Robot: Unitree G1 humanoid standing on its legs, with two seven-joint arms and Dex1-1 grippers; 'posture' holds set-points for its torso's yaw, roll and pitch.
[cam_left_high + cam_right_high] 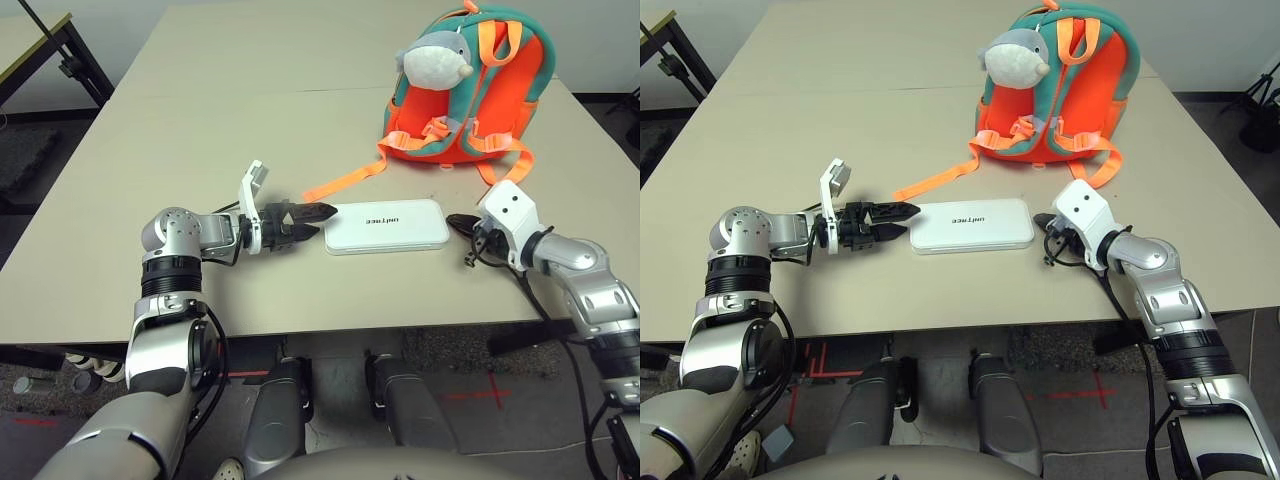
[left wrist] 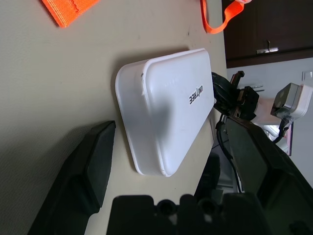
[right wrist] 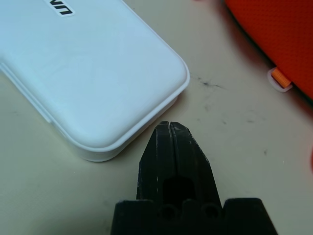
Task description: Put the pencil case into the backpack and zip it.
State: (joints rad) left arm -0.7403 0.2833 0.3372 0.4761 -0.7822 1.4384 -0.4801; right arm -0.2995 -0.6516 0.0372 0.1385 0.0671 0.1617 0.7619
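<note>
One pencil case (image 1: 386, 226) is lying flat on the table (image 1: 200, 120), between the two grippers. The left gripper (image 1: 318, 222) is standing wide open just beside its left end. The right gripper (image 1: 455, 222) is pressed fully closed, holding nothing, just beside its right end. One backpack (image 1: 480, 90) is lying behind, carrying one plush whale (image 1: 436, 58).

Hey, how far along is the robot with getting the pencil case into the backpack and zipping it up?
Nothing is done yet. The pencil case lies flat on the table, apart from the backpack, which lies farther back. In hand: the left gripper is open at one short end of the case, and the right gripper is shut at the other end, holding nothing. Left: lifting the case, getting it into the backpack, and zipping.
</note>
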